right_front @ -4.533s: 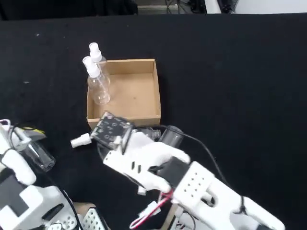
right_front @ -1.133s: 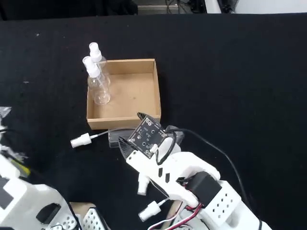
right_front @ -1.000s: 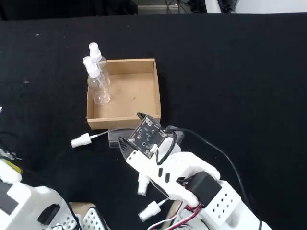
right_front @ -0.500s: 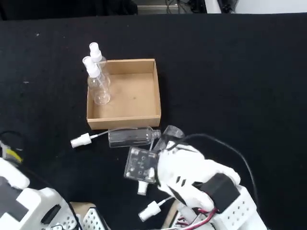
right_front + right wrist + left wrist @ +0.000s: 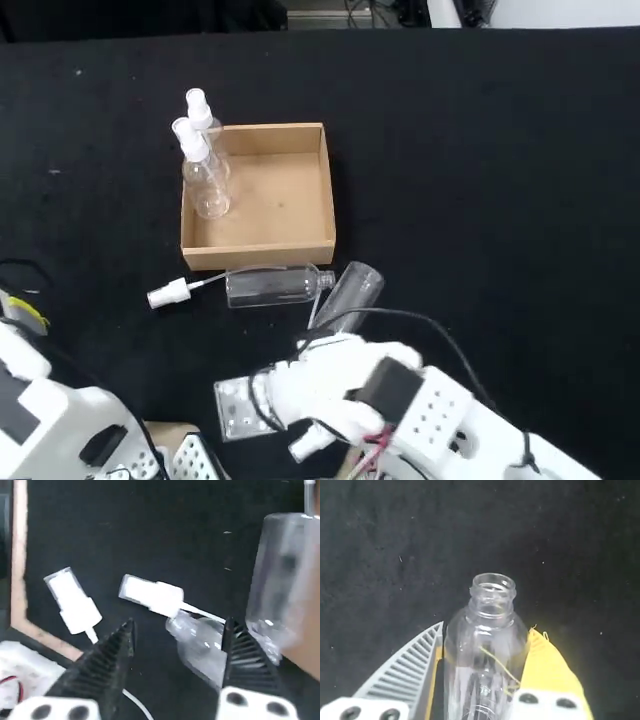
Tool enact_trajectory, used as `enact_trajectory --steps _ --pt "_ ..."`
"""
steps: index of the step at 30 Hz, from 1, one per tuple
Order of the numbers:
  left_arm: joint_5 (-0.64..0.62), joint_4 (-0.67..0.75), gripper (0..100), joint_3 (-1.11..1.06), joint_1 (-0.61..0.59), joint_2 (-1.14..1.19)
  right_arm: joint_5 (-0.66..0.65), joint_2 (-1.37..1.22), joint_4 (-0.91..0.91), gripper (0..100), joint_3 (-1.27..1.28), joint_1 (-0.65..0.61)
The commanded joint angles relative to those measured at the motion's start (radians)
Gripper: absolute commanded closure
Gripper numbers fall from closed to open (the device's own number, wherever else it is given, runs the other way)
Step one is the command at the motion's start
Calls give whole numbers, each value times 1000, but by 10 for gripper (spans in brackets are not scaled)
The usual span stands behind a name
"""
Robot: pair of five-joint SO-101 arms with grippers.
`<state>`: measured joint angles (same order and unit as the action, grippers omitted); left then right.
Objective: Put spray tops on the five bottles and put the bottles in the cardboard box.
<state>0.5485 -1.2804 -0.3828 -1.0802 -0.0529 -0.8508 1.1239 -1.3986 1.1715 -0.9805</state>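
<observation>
A: Left end effector (image 5: 487, 636) clamps an uncapped bottle (image 5: 486, 652), neck poking clear. The right one?

B: Right end effector (image 5: 178, 626) gapes wide above a loose spray top (image 5: 152, 594) near the worktop's (image 5: 480, 200) near edge. Best centre on its white head, close gently, leave the tube free.

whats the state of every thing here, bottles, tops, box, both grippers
cardboard box: open, partly filled
two capped bottles: upright in the box, spray tops on
bottle before the box: on its side, no top
angled bottle: lying, partly hidden
held bottle: clamped, neck open, no top
left gripper: shut on held bottle
loose spray tops: lying free, on no bottle
right gripper: open, empty, over loose spray tops
</observation>
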Motion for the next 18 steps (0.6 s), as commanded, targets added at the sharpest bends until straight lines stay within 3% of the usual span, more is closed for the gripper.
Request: enact_trajectory --steps 1,9,18 --pt "-8 -91 971 165 -64 37 -101 -56 64 737 5 -15" --pt "12 -236 971 392 -147 189 -454 -58 72 737 68 -20" --pt "55 -273 971 530 -225 281 -509 -65 183 737 124 -20"
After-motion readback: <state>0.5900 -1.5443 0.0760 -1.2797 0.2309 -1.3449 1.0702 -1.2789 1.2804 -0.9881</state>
